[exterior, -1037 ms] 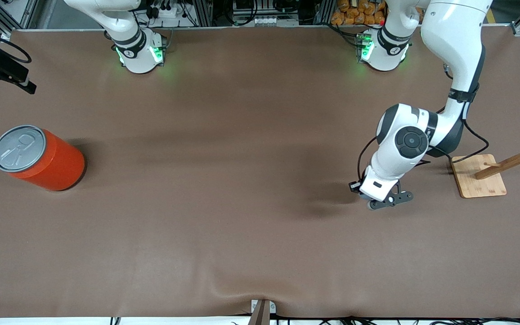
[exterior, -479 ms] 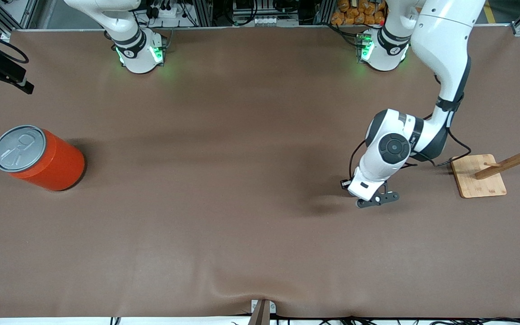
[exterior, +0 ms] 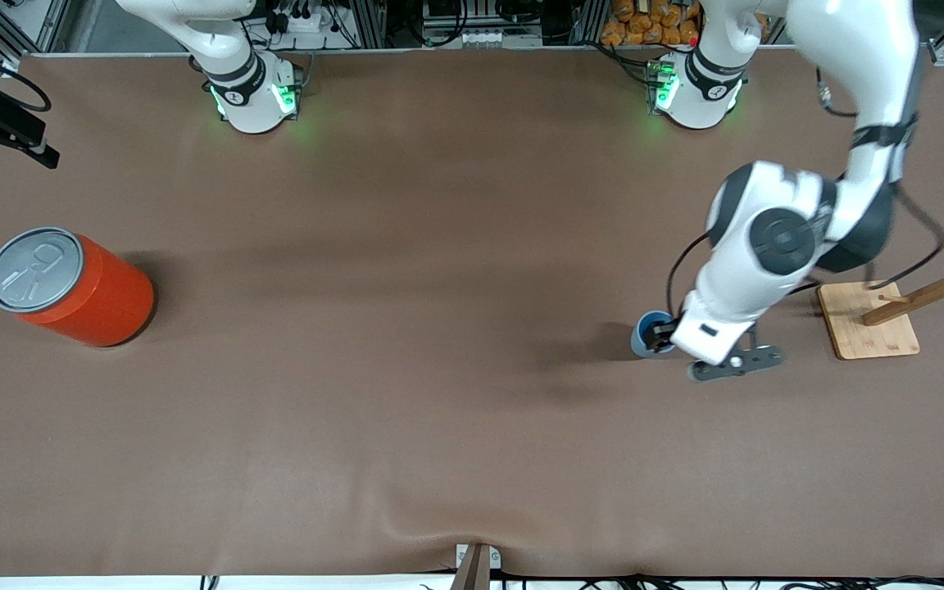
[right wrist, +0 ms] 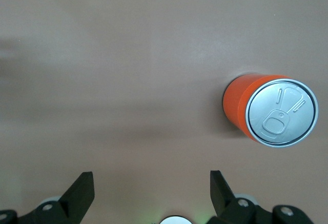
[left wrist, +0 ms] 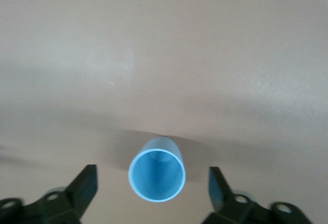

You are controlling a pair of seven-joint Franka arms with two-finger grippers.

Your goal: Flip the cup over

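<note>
Hovering our spread left gripper [left wrist: 152, 193] over the cup [left wrist: 156, 175], we see it upright, mouth up, between the fingers.

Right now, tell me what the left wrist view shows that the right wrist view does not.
Only the left wrist view shows the cup, mouth up, standing between the left gripper's open fingers. Only the right wrist view shows the orange can, upright, away from the open right gripper. Both show the brown table.
</note>
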